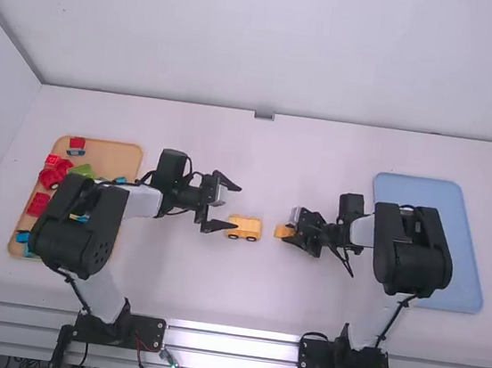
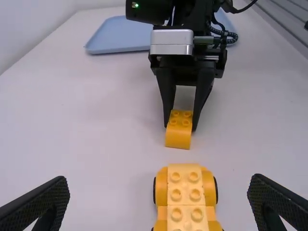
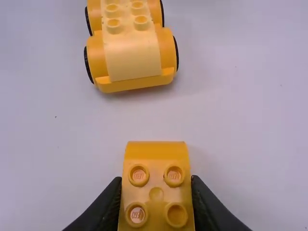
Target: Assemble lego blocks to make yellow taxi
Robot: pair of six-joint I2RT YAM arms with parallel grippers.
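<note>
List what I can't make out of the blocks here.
Wheeled yellow base: one end cut off by the right wrist view's top edge.
Yellow block: partly covered by the right gripper in the high view; its underside faces down, so contact with the table is unclear.
Tan tray: some contents hidden behind the left arm, high view.

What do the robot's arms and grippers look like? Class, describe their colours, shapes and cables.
Both the left arm and right arm have white links, bulky rounded black joints and thin dark cables. The left gripper and right gripper have two black fingers each. A shiny silver-grey block fronts the right gripper; a small green light glows on that arm.
</note>
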